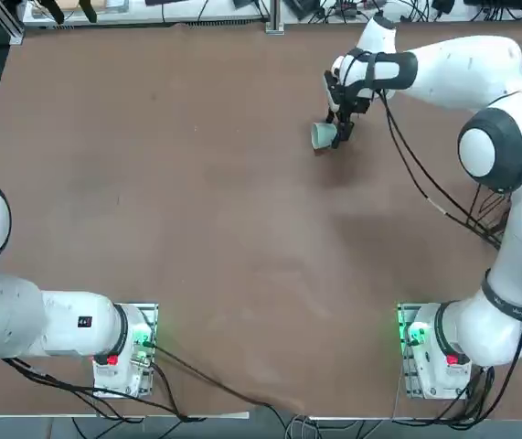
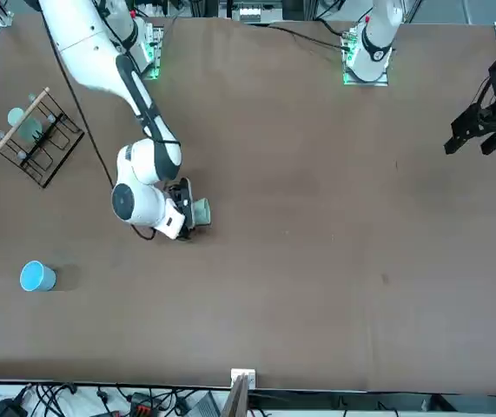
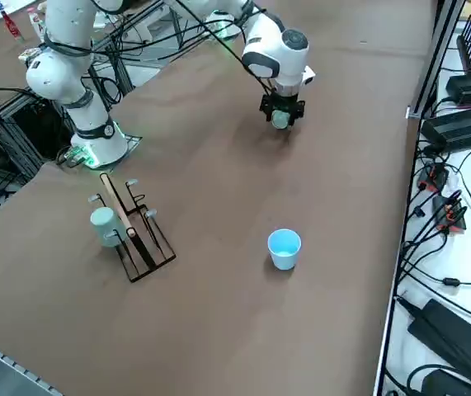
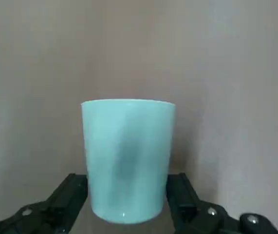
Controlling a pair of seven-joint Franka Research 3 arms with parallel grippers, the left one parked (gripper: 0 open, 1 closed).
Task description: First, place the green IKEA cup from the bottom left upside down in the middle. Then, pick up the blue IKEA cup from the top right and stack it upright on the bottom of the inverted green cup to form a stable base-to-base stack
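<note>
Rn the R end effector (image 4: 126, 195) has its two hard black fingers wide apart w/ the green IKEA cup (image 4: 128, 161) between them, a smooth, plain plastic cup, round and skinnier at its base, held tipped on its side. The blue IKEA cup (image 3: 284, 248), smooth and shiny, stands mouth up on the flat brown counter (image 3: 219, 330), near a boxy rack (image 3: 143, 239) of thin black wire w/ a pale round bar.
</note>
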